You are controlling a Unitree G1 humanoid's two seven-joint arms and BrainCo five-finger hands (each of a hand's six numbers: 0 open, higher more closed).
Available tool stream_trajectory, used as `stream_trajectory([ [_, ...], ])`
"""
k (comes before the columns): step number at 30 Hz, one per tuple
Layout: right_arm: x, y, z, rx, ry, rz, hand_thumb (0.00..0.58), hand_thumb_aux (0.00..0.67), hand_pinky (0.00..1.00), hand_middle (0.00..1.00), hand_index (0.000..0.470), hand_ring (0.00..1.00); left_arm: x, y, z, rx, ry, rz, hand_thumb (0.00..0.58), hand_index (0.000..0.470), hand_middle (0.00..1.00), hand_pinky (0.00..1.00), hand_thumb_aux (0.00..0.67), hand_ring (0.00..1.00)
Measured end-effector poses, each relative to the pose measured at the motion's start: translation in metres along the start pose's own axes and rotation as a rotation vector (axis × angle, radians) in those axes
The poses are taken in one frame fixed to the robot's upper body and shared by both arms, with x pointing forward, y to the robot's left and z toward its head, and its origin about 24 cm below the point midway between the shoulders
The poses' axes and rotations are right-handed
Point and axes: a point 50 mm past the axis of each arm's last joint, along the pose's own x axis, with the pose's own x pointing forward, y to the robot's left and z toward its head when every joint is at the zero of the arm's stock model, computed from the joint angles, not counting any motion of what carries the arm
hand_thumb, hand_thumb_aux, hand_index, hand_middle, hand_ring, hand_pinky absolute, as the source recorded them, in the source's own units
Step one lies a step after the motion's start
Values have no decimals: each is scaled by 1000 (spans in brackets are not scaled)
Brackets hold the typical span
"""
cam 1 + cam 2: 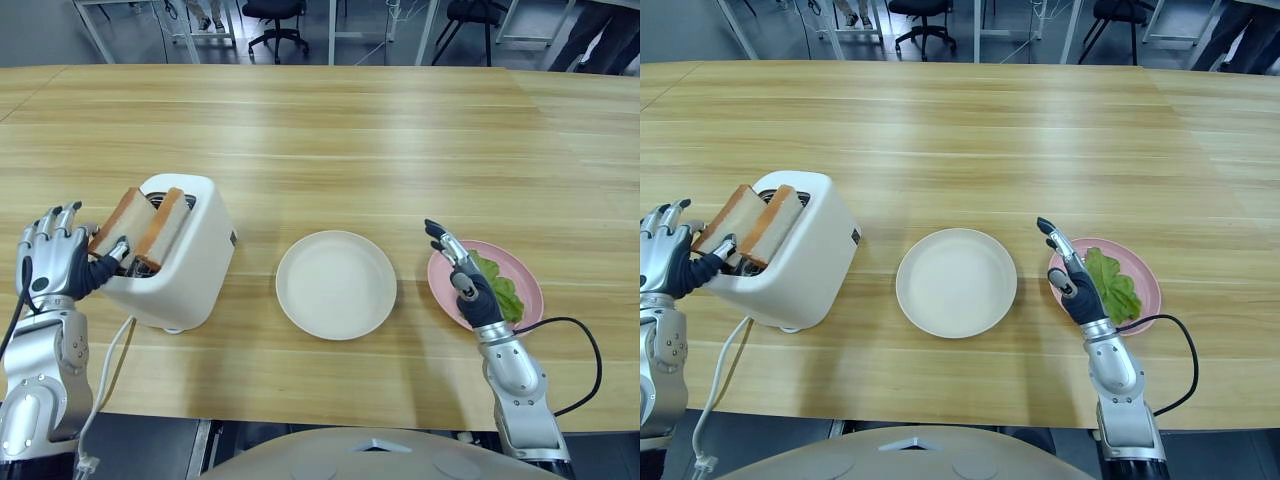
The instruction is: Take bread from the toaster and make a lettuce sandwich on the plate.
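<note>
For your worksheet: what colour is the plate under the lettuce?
The lettuce plate is pink; right eye view.

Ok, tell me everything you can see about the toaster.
The toaster is a cream, rounded box, plastic-looking, standing upright on the wooden table at the robot's left, apart from the empty plate. Two bread slices stick up from its top slots, leaning left. A pale cord runs off the table's front edge. The left hand is at its left side, a finger by the slots.

A wooden table (400, 130), with a black office chair (275, 12) behind it.
</note>
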Motion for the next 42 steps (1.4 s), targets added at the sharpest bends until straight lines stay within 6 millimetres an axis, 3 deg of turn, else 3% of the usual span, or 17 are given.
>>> stream_trajectory([
  [2, 2, -9, 0, -103, -9, -21, 0, 0, 0, 0, 0, 0, 1, 8, 1, -16, -10, 64, 580, 460, 314, 314, 670, 314],
  [3, 3, -13, -1, -139, -8, -39, 0, 0, 0, 0, 0, 0, 1, 12, 1, -25, -12, 95, 580, 460, 620, 620, 670, 620],
  [4, 4, -17, -2, -176, -6, -55, 0, 0, 0, 0, 0, 0, 2, 17, 1, -33, -14, 129, 580, 460, 824, 824, 670, 824],
  [5, 4, -21, -2, -212, -6, -65, 0, 0, 0, 0, 0, 0, 3, 21, 2, -41, -15, 158, 580, 460, 824, 824, 670, 824],
  [6, 5, -24, -2, -245, -8, -75, 0, 0, 0, 0, 0, 0, 3, 23, 2, -47, -16, 179, 580, 460, 925, 925, 670, 925],
  [9, 4, -27, -5, -297, -1, -82, 0, 0, 0, 0, 0, 0, 3, 23, 2, -61, -19, 191, 580, 460, 949, 949, 670, 949],
  [10, 4, -27, -5, -306, 1, -82, 0, 0, 0, 0, 0, 0, 2, 23, 2, -63, -20, 193, 580, 460, 1000, 1000, 670, 1000],
  [18, 3, -28, -10, -331, 16, -77, 0, 0, 0, 0, 0, 0, 1, 19, 5, -81, -40, 177, 580, 460, 1000, 1000, 670, 1000],
  [19, 3, -28, -10, -332, 16, -76, 0, 0, 0, 0, 0, 0, 1, 17, 4, -75, -38, 161, 578, 433, 620, 620, 631, 620],
  [20, 3, -28, -10, -331, 16, -76, 0, 0, 0, 0, 0, 0, 0, 14, 3, -60, -33, 145, 505, 294, 0, 0, 428, 0],
  [21, 3, -28, -10, -330, 17, -75, 0, 0, 0, 0, 0, 0, 0, 13, 2, -48, -24, 138, 449, 242, 0, 0, 352, 0],
  [22, 3, -28, -10, -329, 18, -74, 0, 0, 0, 0, 0, 0, 0, 12, 0, -29, -13, 136, 291, 135, 0, 0, 197, 0],
  [23, 3, -27, -10, -328, 19, -73, 0, 0, 0, 0, 0, 0, 1, 12, -2, -12, -1, 133, 0, 0, 0, 0, 0, 0],
  [42, 2, -22, -10, -286, 17, -58, 0, 0, 0, 0, 0, 0, 1, -8, -10, 23, 76, -20, 0, 0, 0, 0, 0, 0],
])
